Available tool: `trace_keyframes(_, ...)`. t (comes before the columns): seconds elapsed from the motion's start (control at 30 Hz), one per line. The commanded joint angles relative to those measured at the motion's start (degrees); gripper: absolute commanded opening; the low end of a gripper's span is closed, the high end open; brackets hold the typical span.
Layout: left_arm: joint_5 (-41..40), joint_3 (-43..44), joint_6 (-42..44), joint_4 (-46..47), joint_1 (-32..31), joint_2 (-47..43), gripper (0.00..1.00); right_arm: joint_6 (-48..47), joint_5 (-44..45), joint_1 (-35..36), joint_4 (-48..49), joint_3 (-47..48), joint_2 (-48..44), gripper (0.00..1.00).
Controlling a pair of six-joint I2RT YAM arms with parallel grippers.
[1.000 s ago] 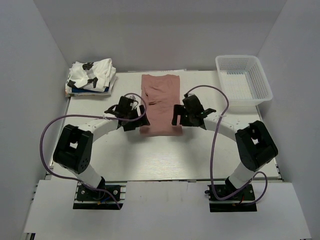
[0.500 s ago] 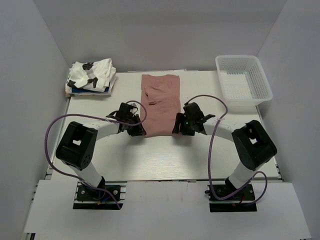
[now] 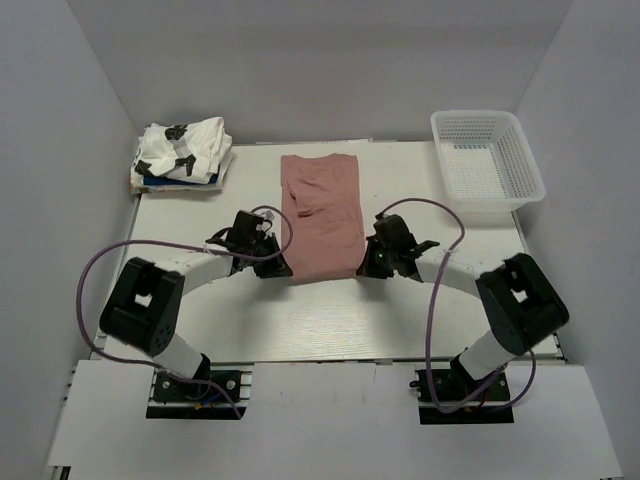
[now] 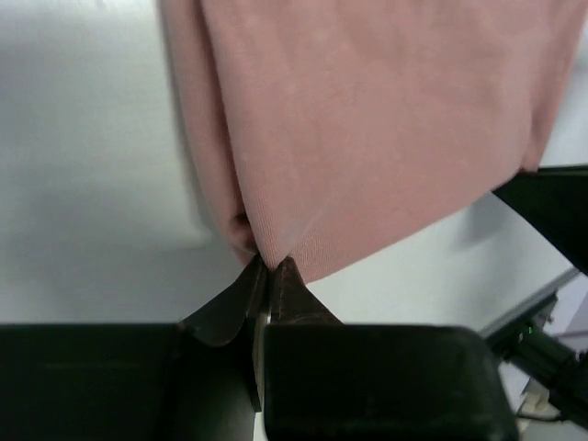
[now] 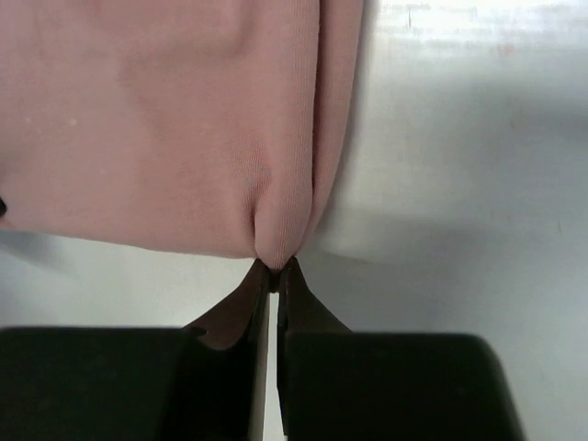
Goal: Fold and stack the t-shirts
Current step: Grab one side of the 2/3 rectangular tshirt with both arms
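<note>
A dusty-pink t-shirt (image 3: 322, 215), folded into a long strip, lies in the middle of the table. My left gripper (image 3: 284, 268) is shut on its near left corner (image 4: 266, 253); the cloth puckers into the closed jaws. My right gripper (image 3: 362, 265) is shut on the near right corner (image 5: 276, 253) in the same way. A white t-shirt with black print (image 3: 183, 147) lies folded at the back left on top of a blue t-shirt (image 3: 160, 183), of which only an edge shows.
A white mesh basket (image 3: 487, 165) stands at the back right. White walls close in the table on the left, back and right. Purple cables loop from both arms over the table (image 3: 330, 320).
Both grippers came down to the shirt's near edge and shut on its two near corners. The near edge has been drawn slightly toward the arms.
</note>
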Motion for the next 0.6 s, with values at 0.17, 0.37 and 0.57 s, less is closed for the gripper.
trace_keyframes(0.17,7.0,-3.6,2.7,-6.9,-3.2,-20.3,0.00,-1.6,-3.7,4.4,-5.7,-7.5,-19.6,0.00)
trace_keyframes(0.37,6.4,-0.3,2.2,-6.5,-3.2,-25.0,0.00,-3.9,-3.5,4.6,-6.5,-2.9,-24.6,0.00)
trace_keyframes(0.57,-2.2,10.1,0.9,-7.2,-2.1,-18.9,0.00,-3.9,1.8,3.5,-7.8,8.5,-19.6,0.00)
